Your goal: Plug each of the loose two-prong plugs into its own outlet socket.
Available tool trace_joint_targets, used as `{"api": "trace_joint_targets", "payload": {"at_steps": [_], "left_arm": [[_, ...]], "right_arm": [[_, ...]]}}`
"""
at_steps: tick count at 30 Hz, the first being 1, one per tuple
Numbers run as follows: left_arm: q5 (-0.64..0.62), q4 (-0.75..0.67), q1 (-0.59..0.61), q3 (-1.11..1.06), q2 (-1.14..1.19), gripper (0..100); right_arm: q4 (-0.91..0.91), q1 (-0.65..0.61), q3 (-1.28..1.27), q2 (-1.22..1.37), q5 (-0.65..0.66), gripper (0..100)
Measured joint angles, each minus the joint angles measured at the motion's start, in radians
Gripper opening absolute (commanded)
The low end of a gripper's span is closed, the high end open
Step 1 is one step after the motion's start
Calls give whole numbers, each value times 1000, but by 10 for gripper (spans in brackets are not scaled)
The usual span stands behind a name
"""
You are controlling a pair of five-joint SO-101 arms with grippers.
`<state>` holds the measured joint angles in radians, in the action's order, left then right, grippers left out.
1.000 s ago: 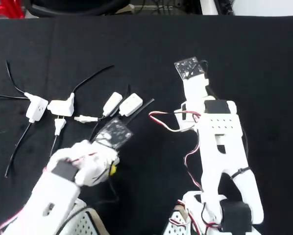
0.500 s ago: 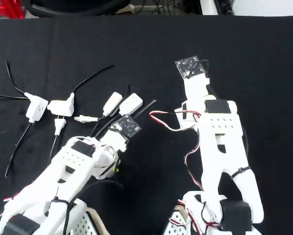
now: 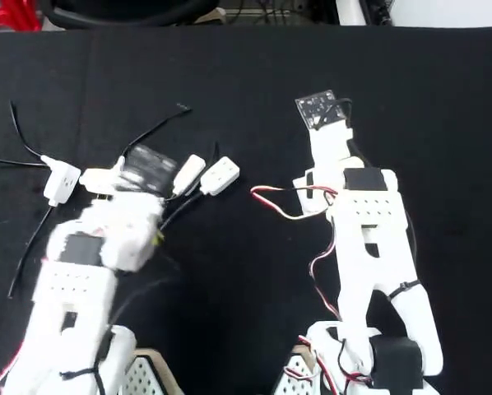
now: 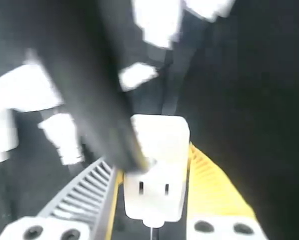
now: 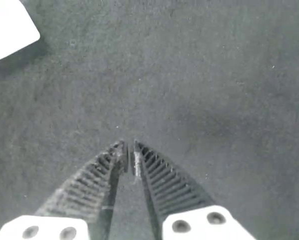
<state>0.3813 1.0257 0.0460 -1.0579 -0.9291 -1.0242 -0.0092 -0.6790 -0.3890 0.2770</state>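
Observation:
My left gripper (image 4: 154, 159) is shut on a white outlet socket (image 4: 157, 192), whose two slots face the camera between the grey and yellow fingers (image 4: 209, 185). In the high view the left gripper (image 3: 147, 169) hangs over the cluster of white parts at the left. There lie a socket block (image 3: 61, 183), a white adapter (image 3: 104, 178), a two-prong plug (image 3: 188, 173) and another socket (image 3: 220, 175), each with a black cable. My right gripper (image 3: 320, 111) is shut and holds nothing, low over bare black cloth (image 5: 128, 149) right of the cluster.
Black cables (image 3: 155, 127) trail from the white parts over the black table (image 3: 427, 99), towards its left side. A white piece (image 5: 9, 30) shows at the edge of the right wrist view. Red and white wires (image 3: 279, 206) loop beside the right arm.
The left arm has swung left and away from me, from near the table's middle to over the cluster of plugs and sockets. The right arm has kept still.

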Motion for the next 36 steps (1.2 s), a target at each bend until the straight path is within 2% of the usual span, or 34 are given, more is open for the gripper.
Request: {"api": "trace_joint_targets", "payload": {"at_steps": [5, 16, 21, 27, 30, 33, 36], "left_arm": [[0, 14, 143, 147, 83, 30], [66, 14, 371, 397, 626, 30], [68, 14, 385, 474, 804, 37], [52, 14, 388, 572, 950, 209], [-11, 14, 394, 600, 965, 271], [-51, 12, 394, 608, 965, 275], [-61, 12, 397, 608, 914, 275]], "right_arm": [[0, 0, 0, 0, -3, 18], [0, 0, 0, 0, -3, 18], [0, -26, -12, 0, 20, 18], [0, -141, -43, 2, 89, 21], [6, -209, -43, 2, 100, 70], [51, -276, -51, 2, 97, 135], [140, -356, -89, 2, 57, 145]]}}
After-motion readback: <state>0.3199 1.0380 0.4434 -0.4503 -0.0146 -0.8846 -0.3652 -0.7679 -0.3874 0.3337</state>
